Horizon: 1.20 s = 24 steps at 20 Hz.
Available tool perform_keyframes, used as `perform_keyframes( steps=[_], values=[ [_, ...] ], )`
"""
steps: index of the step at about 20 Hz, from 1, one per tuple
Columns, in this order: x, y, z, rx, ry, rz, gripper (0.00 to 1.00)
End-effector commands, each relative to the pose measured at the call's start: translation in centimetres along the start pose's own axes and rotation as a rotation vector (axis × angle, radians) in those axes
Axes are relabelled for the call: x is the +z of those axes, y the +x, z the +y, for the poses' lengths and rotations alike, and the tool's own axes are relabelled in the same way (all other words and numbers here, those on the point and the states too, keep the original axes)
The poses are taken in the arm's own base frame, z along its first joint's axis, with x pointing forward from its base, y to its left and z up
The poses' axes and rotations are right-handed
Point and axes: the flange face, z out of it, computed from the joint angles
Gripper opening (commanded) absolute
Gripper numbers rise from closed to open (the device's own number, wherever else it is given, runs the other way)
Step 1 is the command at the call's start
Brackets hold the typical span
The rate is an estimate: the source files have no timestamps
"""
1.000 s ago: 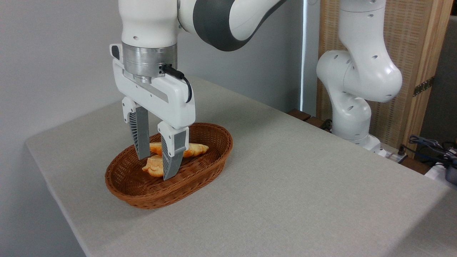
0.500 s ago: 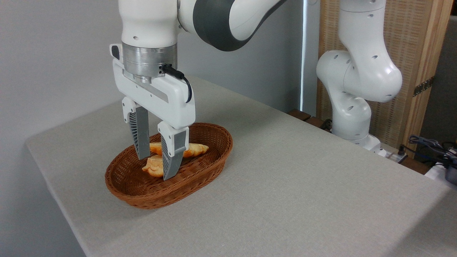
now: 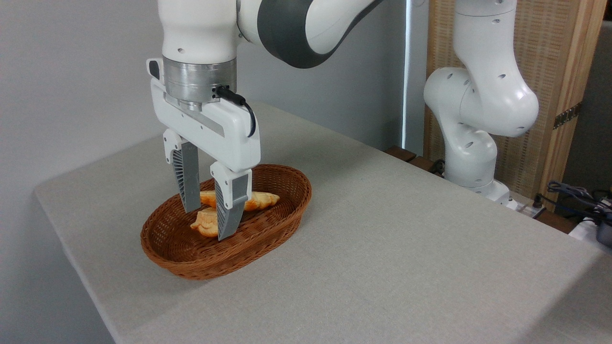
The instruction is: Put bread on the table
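Note:
The bread, a long golden pastry with browned edges, lies across the brown wicker basket on the left part of the table. My gripper points down above the basket. Its far finger stands in front of the bread's left end and its near finger in front of the bread's middle, and the two fingers are open. The near finger hides the middle of the bread. A smaller pale-golden bun lies just in front of the bread, partly behind that finger.
The arm's white base stands off the table's far right edge, with cables beside it. A grey wall runs behind the table. The table's left edge lies close to the basket.
The gripper has not moved over the last second. The basket and the bun have not shifted.

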Motion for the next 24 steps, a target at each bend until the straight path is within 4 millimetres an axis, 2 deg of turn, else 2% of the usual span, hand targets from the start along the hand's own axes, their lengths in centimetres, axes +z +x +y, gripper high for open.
perform_keyframes(
  steps=[1,4,7,13,18,21,24],
  values=[
    [-0.3,0.1,0.8,0.025,-0.011,-0.011,1.00],
    [0.0,0.0,1.2,0.027,-0.031,-0.032,1.00],
    [1.1,0.7,3.0,0.049,-0.054,-0.052,1.00],
    [3.8,2.0,8.3,0.132,-0.127,-0.125,1.00],
    [4.5,2.7,10.8,0.186,-0.155,-0.155,1.00],
    [5.9,2.9,12.9,0.222,-0.183,-0.189,1.00],
    [6.9,3.1,14.1,0.242,-0.196,-0.206,1.00]
  ],
)
